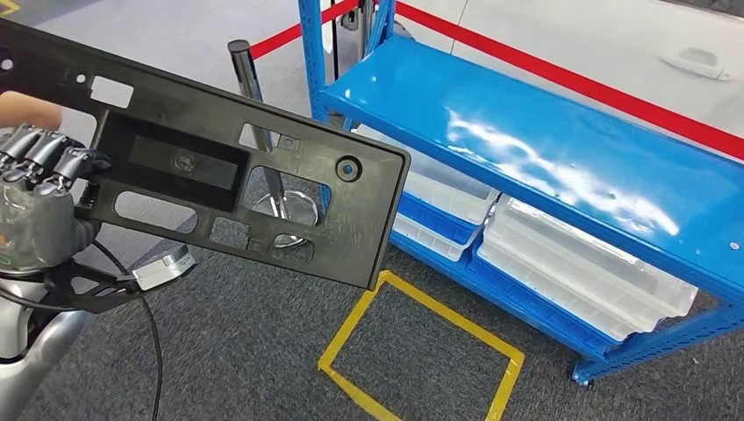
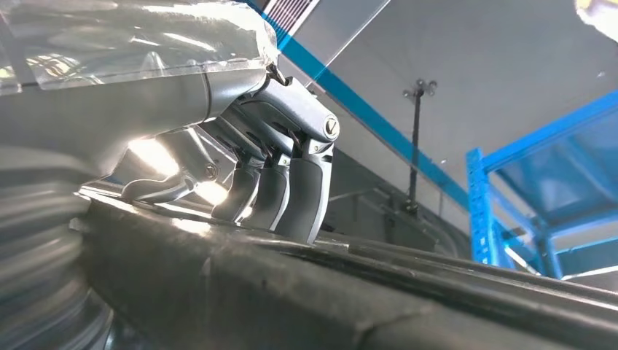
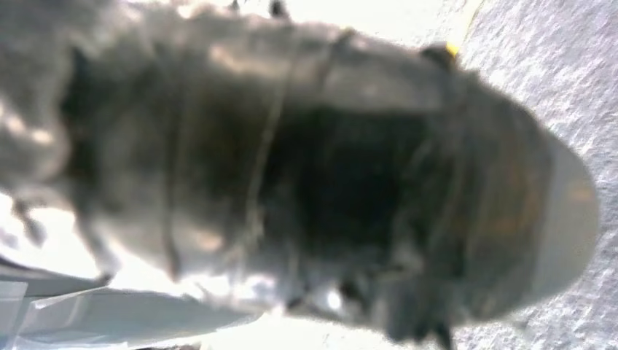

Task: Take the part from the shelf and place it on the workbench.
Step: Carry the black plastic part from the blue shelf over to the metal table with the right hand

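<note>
Left hand [image 1: 39, 189] gripped the black plastic part [image 1: 211, 167] at its left end, fingers [image 1: 44, 153] curled over the lower edge. The part was a long flat panel with cutouts and a recessed box, held up in the air, tilted, its right end lower and out toward the blue shelf [image 1: 526, 132]. It touched neither shelf nor floor. In the left wrist view the fingers [image 2: 299, 189] pressed down on the dark edge of the part [image 2: 328, 292], wrapped closed on it.

Right hand: the right wrist view was a blurred dark shape over grey carpet [image 3: 554, 65], so its state couldn't be told.

The shelf's top board was bare and glossy; clear plastic bins [image 1: 579, 263] sat stacked on the lower level. Yellow tape [image 1: 421, 351] marked a square on the carpet in front of the shelf. A metal post [image 1: 250, 88] with red belts stood behind the part. A white car door [image 1: 614, 44] was at the top right.
</note>
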Tool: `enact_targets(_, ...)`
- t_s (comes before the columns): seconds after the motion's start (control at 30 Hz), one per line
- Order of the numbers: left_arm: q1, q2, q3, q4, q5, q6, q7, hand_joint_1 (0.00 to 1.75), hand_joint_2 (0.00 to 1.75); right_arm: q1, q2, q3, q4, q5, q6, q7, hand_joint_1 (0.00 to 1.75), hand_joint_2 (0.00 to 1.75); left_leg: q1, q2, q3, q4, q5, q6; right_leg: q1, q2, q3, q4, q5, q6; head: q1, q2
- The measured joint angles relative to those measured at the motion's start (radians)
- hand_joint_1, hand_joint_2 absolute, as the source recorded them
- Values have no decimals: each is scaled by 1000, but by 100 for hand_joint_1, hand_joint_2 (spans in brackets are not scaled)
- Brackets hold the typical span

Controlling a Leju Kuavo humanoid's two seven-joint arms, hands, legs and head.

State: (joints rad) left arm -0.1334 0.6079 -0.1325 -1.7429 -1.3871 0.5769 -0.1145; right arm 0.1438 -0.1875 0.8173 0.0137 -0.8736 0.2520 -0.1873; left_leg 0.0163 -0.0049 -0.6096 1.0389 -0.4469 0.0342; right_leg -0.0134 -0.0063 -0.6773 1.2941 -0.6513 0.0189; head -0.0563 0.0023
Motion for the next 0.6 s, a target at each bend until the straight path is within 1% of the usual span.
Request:
enact_targets(0.03,-2,-3,-7,3,-1,0,0,175,175,-1,1,-2,0,-1,0,1,0,0,-5,-14,-15,0,12,2,6,4,7,22,-2,-9,0,0)
enact_targets(0.07,-5,-6,-12,5,-2,0,0,175,175,-1,1,-5,0,-3,0,1,0,0,-10,-29,-29,1,23,3,13,8,32,7,16,-20,0,0)
enact_targets(0.1,-9,-8,-17,8,-2,0,-1,175,175,-2,2,-8,0,-4,0,1,0,0,-15,-44,-41,1,34,3,21,18,74,-44,45,-35,0,0)
enact_targets(0.13,-13,-10,-21,10,-2,0,-1,175,175,-3,1,-11,0,-5,0,1,0,0,-17,-57,-50,1,44,3,29,41,122,-116,70,-54,0,0)
enact_targets(0.17,-18,-12,-26,12,0,0,-1,175,175,-4,1,-13,0,-7,1,1,0,0,-20,-69,-58,0,54,2,33,66,167,-189,84,-70,-2,0)
enact_targets(0.2,-23,-14,-31,14,1,-1,-1,175,175,-4,0,-16,1,-8,1,1,0,0,-19,-81,-62,-2,65,-1,37,88,199,-244,91,-79,-3,0)
enact_targets(0.23,-27,-16,-37,16,3,-3,-1,175,175,-4,0,-17,2,-9,1,1,0,0,-16,-93,-65,-7,76,-6,39,99,214,-275,93,-82,-3,0)
enact_targets(0.27,-31,-17,-42,19,4,-4,-1,175,175,-4,1,-19,2,-10,1,0,0,0,-14,-107,-67,-15,90,-11,39,93,217,-287,101,-80,-3,0)
enact_targets(0.3,-32,-18,-47,22,5,-5,-1,175,175,-5,1,-20,2,-11,2,0,0,0,-12,-115,-68,-23,100,-16,38,78,216,-298,114,-78,-1,0)
enact_targets(0.33,-35,-18,-51,24,6,-5,-1,175,175,-7,1,-21,2,-12,2,0,0,0,-13,-105,-73,-26,98,-20,36,62,215,-312,129,-79,-1,0)
enact_targets(0.37,-39,-18,-55,27,6,-6,-1,175,175,-9,1,-22,2,-12,4,0,0,0,-14,-83,-81,-15,78,-24,34,44,212,-325,143,-81,-1,0)
enact_targets(0.4,-45,-18,-59,30,7,-7,-1,175,175,-9,2,-23,2,-11,6,-1,0,0,-14,-52,-93,17,39,-28,30,27,206,-336,155,-82,-1,0)
enact_targets(0.43,-50,-20,-63,33,8,-8,-1,175,175,-9,3,-24,2,-11,8,-1,0,0,-11,-23,-108,69,-10,-34,31,10,196,-337,164,-82,-1,0)
enact_targets(0.47,-53,-21,-66,35,10,-9,-1,175,175,-8,4,-26,2,-10,11,-1,0,0,-5,-10,-123,133,-54,-41,30,-5,183,-333,171,-81,0,0)
enact_targets(0.5,-55,-22,-70,37,12,-10,-1,175,175,-8,5,-28,2,-10,13,-1,0,0,2,-3,-134,194,-78,-49,29,-22,168,-326,177,-77,0,0)
enact_targets(0.53,-56,-23,-73,40,14,-12,0,175,175,-8,6,-31,2,-9,14,-1,0,0,8,-1,-133,234,-80,-57,28,-38,152,-318,181,-74,0,0)
enact_targets(0.57,-58,-23,-77,42,16,-15,0,175,175,-8,6,-32,2,-9,15,-1,0,0,14,2,-118,243,-62,-64,26,-54,136,-308,185,-70,0,0)
enact_targets(0.6,-59,-23,-80,44,17,-17,0,175,175,-9,6,-34,2,-9,15,-1,0,0,18,8,-84,216,-36,-71,25,-70,120,-296,187,-67,0,0)
